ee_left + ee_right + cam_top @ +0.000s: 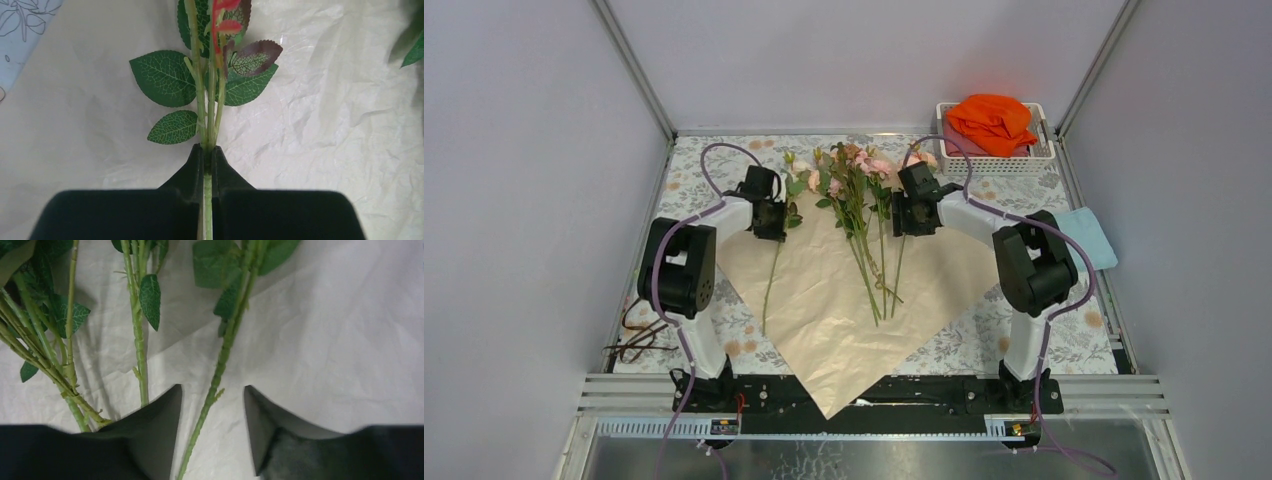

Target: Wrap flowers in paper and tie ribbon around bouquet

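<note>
1. The left gripper (207, 150) is clenched on a lone stem (207, 200); the black fingers (197, 165) press it from both sides with no gap showing, and its leaves fan out just beyond the tips.
2. In the top view that stem lies along the left part of the paper (844, 320), apart from the main bunch.
3. The right gripper (212, 390) stands released, its jaws well apart; a thin outer stem (220, 365) runs up between them on the paper, touching neither finger.
4. The flowers (859, 185) lie on the middle of the sheet, blooms toward the far edge, stems toward the arms; the right gripper is at their right side.
5. The paper is spread flat as a diamond, one corner hanging over the near rail.
6. The ribbon (636, 340) lies in a loose tangle off the sheet, by the left arm's base.
</note>
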`<state>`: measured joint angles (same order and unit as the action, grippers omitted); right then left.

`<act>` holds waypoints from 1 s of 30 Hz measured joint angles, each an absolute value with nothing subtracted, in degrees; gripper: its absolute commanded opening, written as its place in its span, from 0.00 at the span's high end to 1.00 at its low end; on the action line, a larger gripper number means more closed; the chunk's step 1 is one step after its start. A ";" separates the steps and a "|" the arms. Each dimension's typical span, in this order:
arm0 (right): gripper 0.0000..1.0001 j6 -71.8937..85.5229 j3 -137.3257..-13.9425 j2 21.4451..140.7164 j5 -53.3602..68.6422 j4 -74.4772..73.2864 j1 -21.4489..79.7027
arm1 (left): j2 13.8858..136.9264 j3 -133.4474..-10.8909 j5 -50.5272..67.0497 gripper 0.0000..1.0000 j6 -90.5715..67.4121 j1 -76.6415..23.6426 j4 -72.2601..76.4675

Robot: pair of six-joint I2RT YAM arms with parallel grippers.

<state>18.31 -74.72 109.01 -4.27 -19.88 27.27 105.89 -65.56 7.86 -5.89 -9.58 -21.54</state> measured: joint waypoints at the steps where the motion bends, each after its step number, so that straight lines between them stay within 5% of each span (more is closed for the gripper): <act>1: 0.61 17.87 -75.07 109.71 -3.81 -19.70 27.22 | 105.71 -65.56 7.88 1.00 -6.07 -9.45 -21.61; 5: 0.97 16.73 -76.73 112.05 -2.68 -18.74 27.03 | 102.80 -65.56 9.89 1.00 -7.49 -8.29 -22.02; 6: 1.00 16.73 -77.21 112.46 -2.46 -18.76 26.98 | 101.43 -65.69 10.92 1.00 -8.10 -7.73 -22.44; 19: 1.00 15.38 -81.14 105.38 0.99 -19.53 28.16 | 83.50 -64.86 30.30 1.00 -29.95 -7.73 -8.45; 30: 1.00 26.35 -79.09 103.31 7.25 -6.83 32.62 | 94.61 -54.39 23.68 1.00 -47.16 -18.37 15.55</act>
<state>26.35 -79.09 103.31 7.25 -6.83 32.62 94.61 -54.39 23.68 -47.16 -18.37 15.55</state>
